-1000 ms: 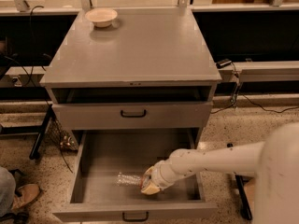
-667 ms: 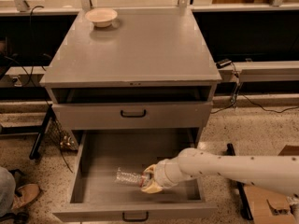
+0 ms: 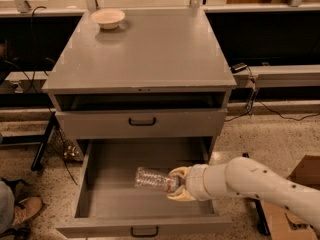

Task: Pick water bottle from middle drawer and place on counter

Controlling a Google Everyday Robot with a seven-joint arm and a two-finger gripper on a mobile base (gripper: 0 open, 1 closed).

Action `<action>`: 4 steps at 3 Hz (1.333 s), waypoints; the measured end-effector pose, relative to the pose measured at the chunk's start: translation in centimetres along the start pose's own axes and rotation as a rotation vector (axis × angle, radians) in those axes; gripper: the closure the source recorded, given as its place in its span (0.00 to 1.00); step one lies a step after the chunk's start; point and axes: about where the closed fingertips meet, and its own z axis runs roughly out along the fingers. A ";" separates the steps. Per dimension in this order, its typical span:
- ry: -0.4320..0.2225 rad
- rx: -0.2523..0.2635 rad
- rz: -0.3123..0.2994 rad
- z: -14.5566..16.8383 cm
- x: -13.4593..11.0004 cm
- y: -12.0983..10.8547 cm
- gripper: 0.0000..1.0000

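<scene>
The middle drawer (image 3: pixel 100 204) is pulled wide open below the shut upper drawer (image 3: pixel 142 122). The water bottle (image 3: pixel 150 179), clear and ribbed, is held on its side over the drawer, cap end toward the right. My gripper (image 3: pixel 176 185) reaches in from the right on a white arm and its pale fingers (image 3: pixel 178 173) are closed around the bottle's cap end. The bottle is raised well off the drawer floor. The counter (image 3: pixel 150 49) is the grey top above.
A shallow pale bowl (image 3: pixel 107 18) sits at the counter's far left corner. A cardboard box (image 3: pixel 300 184) stands on the speckled floor at right. A shoe (image 3: pixel 22 211) and a black stand leg (image 3: pixel 42 144) are at left. Cables run behind the cabinet.
The arm has drawn back to the right and risen. The gripper stays on the bottle's cap end, and the bottle has shifted slightly right with it.
</scene>
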 end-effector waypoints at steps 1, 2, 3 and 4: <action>0.019 0.049 0.033 -2.3 1.7 -0.2 1.00; 0.019 0.049 0.034 -2.3 1.7 -0.2 1.00; -0.004 0.060 0.039 -2.6 1.9 -0.8 1.00; -0.010 0.103 0.016 -5.9 1.2 -3.6 1.00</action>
